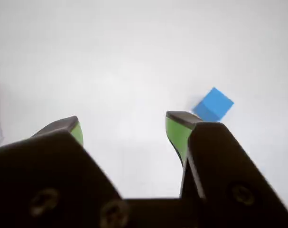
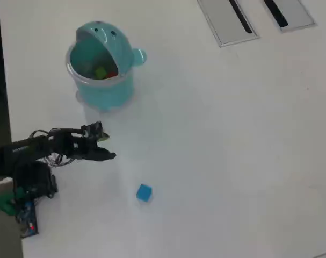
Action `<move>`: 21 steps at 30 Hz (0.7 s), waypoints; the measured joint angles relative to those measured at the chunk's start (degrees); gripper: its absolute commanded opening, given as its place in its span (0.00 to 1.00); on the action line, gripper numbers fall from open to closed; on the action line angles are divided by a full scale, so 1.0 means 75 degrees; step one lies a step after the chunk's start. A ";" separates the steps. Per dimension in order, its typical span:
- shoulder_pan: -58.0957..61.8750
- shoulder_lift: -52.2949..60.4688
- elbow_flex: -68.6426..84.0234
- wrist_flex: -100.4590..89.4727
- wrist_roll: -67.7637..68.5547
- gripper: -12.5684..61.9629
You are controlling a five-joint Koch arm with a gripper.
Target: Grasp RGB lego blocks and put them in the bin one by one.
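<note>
A blue lego block (image 2: 144, 192) lies alone on the white table, below and right of my gripper (image 2: 107, 146) in the overhead view. In the wrist view the blue block (image 1: 213, 104) sits just beyond my right fingertip, outside the jaws. My gripper (image 1: 126, 127) is open, with only bare table between its green-padded fingers. The teal animal-shaped bin (image 2: 102, 63) stands at upper left with its lid flipped back. Inside it I see a yellow-green block (image 2: 101, 72) and a bit of a red block (image 2: 113, 74).
Two grey recessed panels (image 2: 227, 20) with dark slots sit in the table at the top right. The arm's base and wiring (image 2: 24, 185) are at the left edge, where the table ends.
</note>
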 measured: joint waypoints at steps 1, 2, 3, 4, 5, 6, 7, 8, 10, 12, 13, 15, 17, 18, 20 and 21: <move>0.0047 -0.0070 0.0000 0.0000 0.0035 0.59; 0.0152 -0.0234 0.0012 -0.0012 0.0070 0.59; 0.0445 -0.0574 -0.0035 -0.0070 0.0082 0.59; 0.0504 -0.0633 -0.0047 -0.0082 0.0094 0.59; 0.0645 -0.0809 -0.0047 -0.0141 0.0094 0.59; 0.0996 -0.1184 -0.0094 -0.0293 0.0082 0.59; 0.1066 -0.1254 -0.0129 -0.0316 0.0094 0.59; 0.1535 -0.1723 -0.0340 -0.0480 0.0082 0.59; 0.1875 -0.2086 -0.0539 -0.0539 0.0082 0.59; 0.2063 -0.2355 -0.0820 -0.0574 0.0082 0.59; 0.2168 -0.2484 -0.0832 -0.0609 0.0094 0.59; 0.2344 -0.2742 -0.0832 -0.0785 0.0094 0.59; 0.2484 -0.2848 -0.0855 -0.0820 0.0094 0.59; 0.2531 -0.2883 -0.0855 -0.0820 0.0094 0.59; 0.2555 -0.2977 -0.0844 -0.0820 0.0246 0.61; 0.2520 -0.3023 -0.0855 -0.0820 0.0621 0.61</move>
